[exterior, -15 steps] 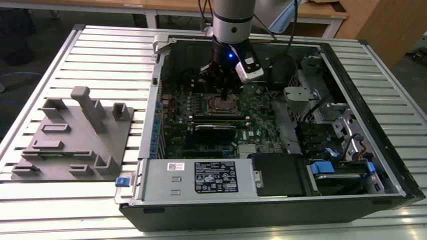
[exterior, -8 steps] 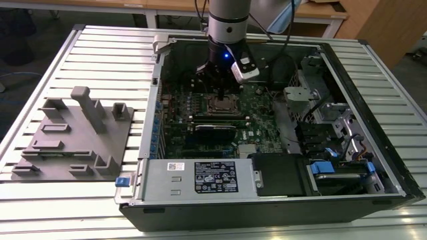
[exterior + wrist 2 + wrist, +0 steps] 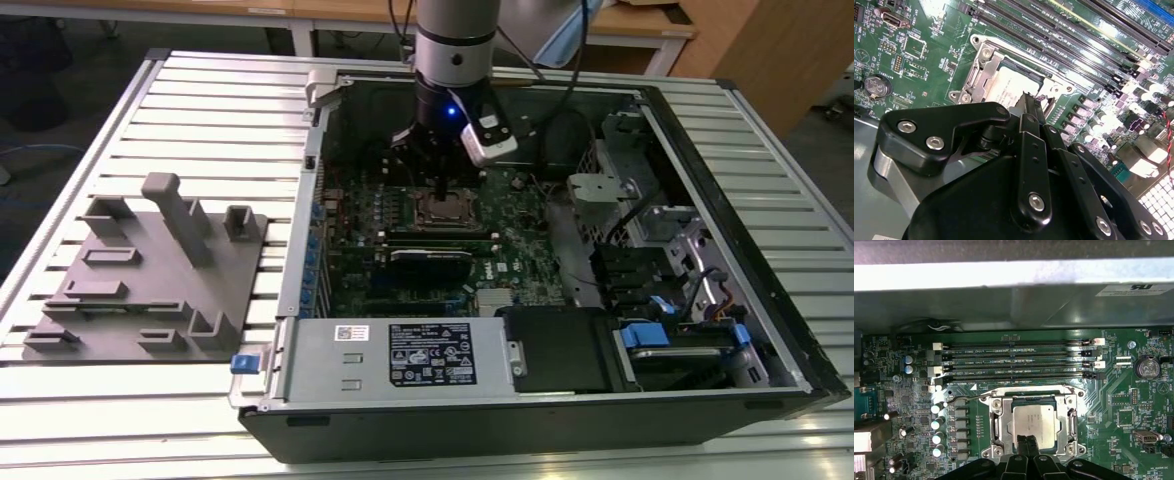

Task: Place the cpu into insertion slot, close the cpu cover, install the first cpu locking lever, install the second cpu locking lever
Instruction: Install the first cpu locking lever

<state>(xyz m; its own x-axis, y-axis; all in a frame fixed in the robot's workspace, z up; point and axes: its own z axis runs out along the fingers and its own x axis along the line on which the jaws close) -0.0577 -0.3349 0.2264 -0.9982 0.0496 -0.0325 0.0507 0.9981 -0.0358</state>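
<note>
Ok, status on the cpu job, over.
Claw shut, tips at edge of the cpu. It sits in the insertion slot, cpu cover down around it. Memory slots alongside, apart from claw.

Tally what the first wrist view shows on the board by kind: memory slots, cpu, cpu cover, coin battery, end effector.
memory slots: 4
cpu: 1
cpu cover: 1
coin battery: 1
end effector: 1
Total: 8
</note>
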